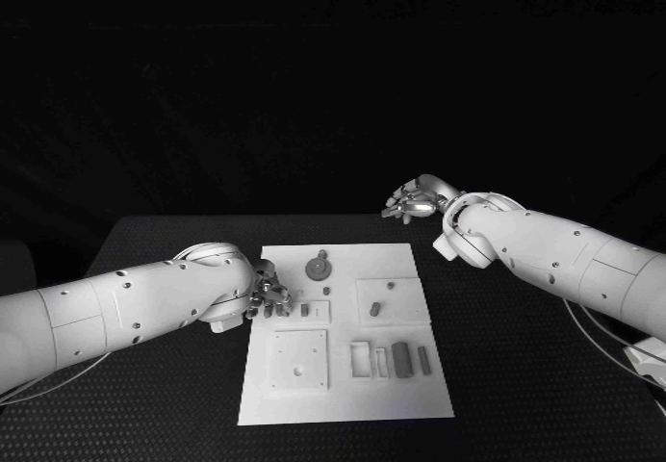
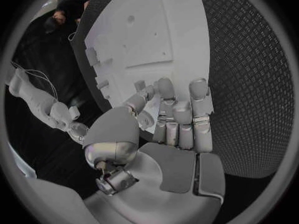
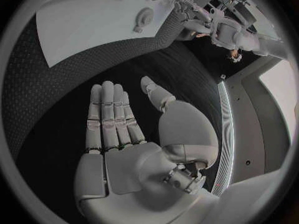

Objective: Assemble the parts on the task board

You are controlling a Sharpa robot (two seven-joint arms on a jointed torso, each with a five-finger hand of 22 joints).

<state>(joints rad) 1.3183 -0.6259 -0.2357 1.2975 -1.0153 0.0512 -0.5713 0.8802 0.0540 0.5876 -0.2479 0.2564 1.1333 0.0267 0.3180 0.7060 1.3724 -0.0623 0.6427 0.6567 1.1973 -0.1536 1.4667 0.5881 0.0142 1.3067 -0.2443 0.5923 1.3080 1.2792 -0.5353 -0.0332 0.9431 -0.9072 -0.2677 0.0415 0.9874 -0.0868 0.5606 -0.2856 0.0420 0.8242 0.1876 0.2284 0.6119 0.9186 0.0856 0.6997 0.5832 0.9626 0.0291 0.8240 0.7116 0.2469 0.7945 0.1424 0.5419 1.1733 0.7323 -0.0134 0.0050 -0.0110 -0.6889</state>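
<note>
head view: the white task board (image 1: 347, 385) lies in the middle of the black surface (image 1: 527, 385), with small grey parts (image 1: 399, 358) on it, among them a round one (image 1: 320, 267) near its far edge. the left hand (image 1: 270, 294) rests at the board's left edge beside a small part (image 1: 301, 311); whether it grasps anything i cannot tell. the right hand (image 1: 412, 201) hovers beyond the board's far right corner, released, fingers apart, grasping nothing.

left wrist view: the left hand (image 2: 168, 119) has fingers curled toward the board (image 2: 143, 30).

right wrist view: the right hand (image 3: 124, 129) lies flat and released above the surface (image 3: 44, 84).
</note>
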